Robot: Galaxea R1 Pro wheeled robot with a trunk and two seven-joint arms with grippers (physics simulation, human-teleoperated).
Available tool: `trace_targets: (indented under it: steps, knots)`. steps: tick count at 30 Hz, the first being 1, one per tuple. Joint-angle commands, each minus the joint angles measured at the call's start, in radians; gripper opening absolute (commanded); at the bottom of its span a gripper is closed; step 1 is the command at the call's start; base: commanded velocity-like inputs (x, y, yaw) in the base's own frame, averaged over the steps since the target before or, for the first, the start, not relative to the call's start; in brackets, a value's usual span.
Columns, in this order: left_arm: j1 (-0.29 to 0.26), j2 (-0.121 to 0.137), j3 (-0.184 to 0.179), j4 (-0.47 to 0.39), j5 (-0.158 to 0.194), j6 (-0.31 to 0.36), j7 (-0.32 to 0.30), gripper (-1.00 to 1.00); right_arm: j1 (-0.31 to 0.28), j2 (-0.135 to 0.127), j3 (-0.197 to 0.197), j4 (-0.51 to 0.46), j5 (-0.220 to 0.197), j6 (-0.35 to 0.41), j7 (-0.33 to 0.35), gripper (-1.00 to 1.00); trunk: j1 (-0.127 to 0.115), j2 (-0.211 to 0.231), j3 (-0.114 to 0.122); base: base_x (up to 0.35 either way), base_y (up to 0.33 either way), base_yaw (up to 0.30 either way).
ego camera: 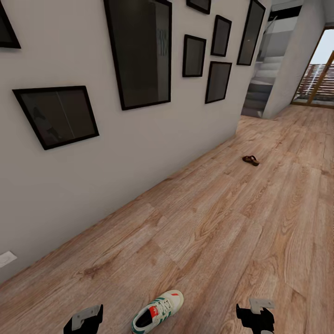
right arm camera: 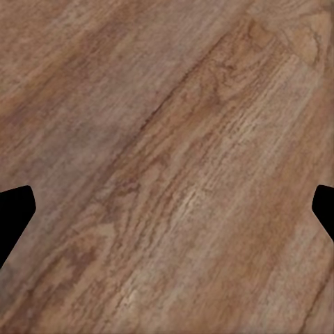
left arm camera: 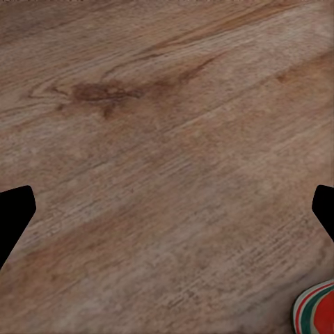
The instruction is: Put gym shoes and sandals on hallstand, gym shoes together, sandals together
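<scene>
One cream-white gym shoe with green stripes and a red tongue tag lies on the corridor floor at the bottom of the head view, between my two arms. Its heel edge shows in a corner of the left wrist view. A brown sandal lies far ahead on the floor near the wall's end. My left gripper hangs open over bare planks, just left of the shoe. My right gripper is open too, to the shoe's right, above bare wood. The hallstand is out of view.
A grey wall with several dark framed pictures runs along the left. Stairs and a glazed door stand at the far end. A white socket plate sits low on the wall.
</scene>
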Motion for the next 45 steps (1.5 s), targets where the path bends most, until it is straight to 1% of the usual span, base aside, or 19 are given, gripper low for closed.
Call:
trace_targets:
  steps: [1, 11, 29, 36, 45]
  knots:
    - [0.000, 0.000, 0.000, 0.001, 0.003, -0.003, -0.001, 1.00, -0.001, 0.000, -0.008, 0.001, 0.011, -0.003, -0.003, 1.00, 0.000, 0.000, -0.001, 0.000, 0.000, 0.000]
    - [0.000, 0.000, 0.000, 0.001, 0.003, -0.003, -0.001, 1.00, -0.001, 0.000, -0.008, 0.002, 0.011, -0.003, -0.003, 1.00, 0.000, 0.000, 0.002, 0.000, 0.000, -0.061]
    - [0.000, 0.000, 0.000, 0.001, 0.003, -0.003, -0.001, 1.00, -0.001, 0.000, -0.008, 0.002, 0.011, -0.003, -0.003, 1.00, 0.000, 0.000, 0.019, -0.002, 0.000, -0.177]
    - [0.000, 0.000, 0.000, 0.001, 0.003, -0.003, -0.001, 1.00, -0.001, 0.000, -0.008, 0.002, 0.011, -0.003, -0.003, 1.00, 0.000, 0.000, 0.026, -0.175, 0.000, -0.169]
    - [0.000, 0.000, 0.002, 0.001, 0.003, -0.003, -0.001, 1.00, -0.001, 0.000, -0.008, 0.002, 0.011, -0.003, -0.003, 1.00, 0.000, 0.000, 0.028, -0.152, 0.000, -0.044]
